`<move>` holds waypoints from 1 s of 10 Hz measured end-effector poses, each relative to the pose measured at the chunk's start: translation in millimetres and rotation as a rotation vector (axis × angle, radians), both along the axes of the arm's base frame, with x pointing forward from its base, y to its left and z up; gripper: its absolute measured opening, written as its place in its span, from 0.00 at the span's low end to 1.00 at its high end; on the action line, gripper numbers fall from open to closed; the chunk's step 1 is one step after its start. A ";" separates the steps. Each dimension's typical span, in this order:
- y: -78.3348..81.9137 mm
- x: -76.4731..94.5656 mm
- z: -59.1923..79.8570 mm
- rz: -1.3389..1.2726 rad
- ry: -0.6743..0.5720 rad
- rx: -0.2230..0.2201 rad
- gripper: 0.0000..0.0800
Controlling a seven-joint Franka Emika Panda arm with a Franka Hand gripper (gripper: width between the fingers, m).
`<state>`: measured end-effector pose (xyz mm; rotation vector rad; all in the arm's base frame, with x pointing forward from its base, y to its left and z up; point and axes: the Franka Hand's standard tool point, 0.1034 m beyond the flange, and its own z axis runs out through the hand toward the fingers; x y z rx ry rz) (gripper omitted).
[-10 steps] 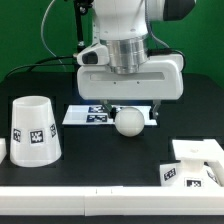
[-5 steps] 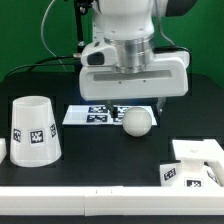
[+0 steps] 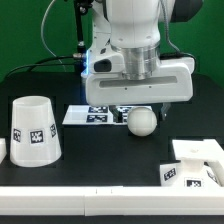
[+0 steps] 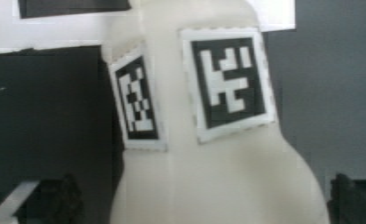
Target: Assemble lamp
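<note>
Hand wide open around bulb; shade apart.

Marker board flat on black table — green backdrop.

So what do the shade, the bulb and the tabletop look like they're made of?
The shade and bulb look like white matte plastic: smooth, even, opaque surfaces with soft shading and no grain, carrying printed tags that look stuck on. The tabletop looks like a dull black sheet or cloth; which one cannot be told.
</note>
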<state>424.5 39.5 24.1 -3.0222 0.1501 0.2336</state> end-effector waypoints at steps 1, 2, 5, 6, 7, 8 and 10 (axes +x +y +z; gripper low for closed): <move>0.1 -0.2 -0.2 0.007 0.000 -0.001 0.87; 1.3 -0.2 0.0 0.031 0.004 -0.001 0.87; 4.5 9.1 8.2 0.118 0.059 0.008 0.87; 4.7 8.5 7.3 0.116 0.057 0.009 0.87; 6.4 2.1 7.7 0.122 0.117 0.018 0.87; 8.0 -0.7 10.3 0.133 0.193 0.029 0.87; 11.8 -3.2 14.0 0.146 0.388 0.054 0.87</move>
